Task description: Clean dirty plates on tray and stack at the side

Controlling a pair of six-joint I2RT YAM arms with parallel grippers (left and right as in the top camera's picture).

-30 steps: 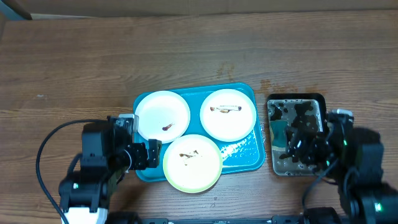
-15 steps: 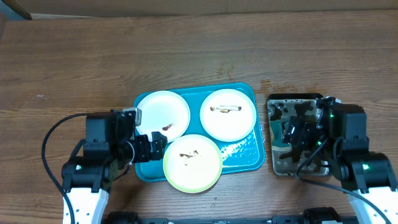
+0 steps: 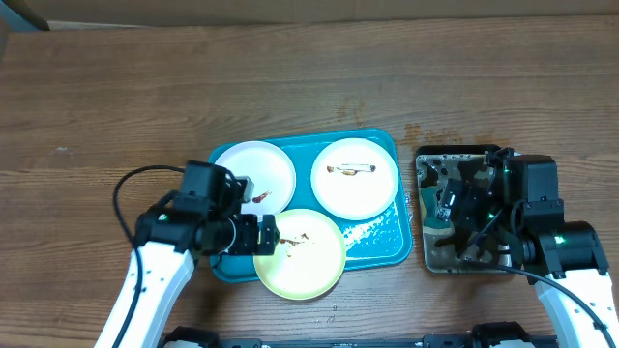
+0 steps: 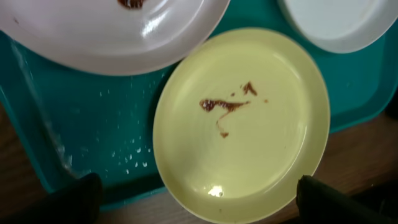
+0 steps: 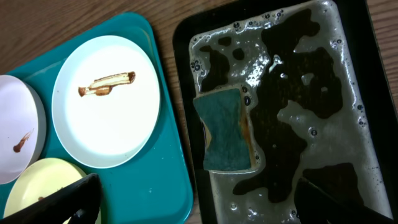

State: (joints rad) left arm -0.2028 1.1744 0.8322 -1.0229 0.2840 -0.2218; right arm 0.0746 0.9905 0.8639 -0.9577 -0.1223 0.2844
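Left claw (image 4: 208,200) was spread wide over the smeared yellow-green plate (image 4: 242,124), plate overhanging the turquoise tray (image 4: 93,155) rim, white plates (image 3: 242,169) (image 3: 355,193) beside it, right claw (image 5: 199,202) spread above the green sponge (image 5: 227,129) in the black water tray (image 5: 181,93).

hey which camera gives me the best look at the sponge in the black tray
The right wrist view: the sponge lies whole and unobstructed in the foamy water of the black tray. Overhead it is small and partly hidden by the right arm. The left wrist view does not show it.
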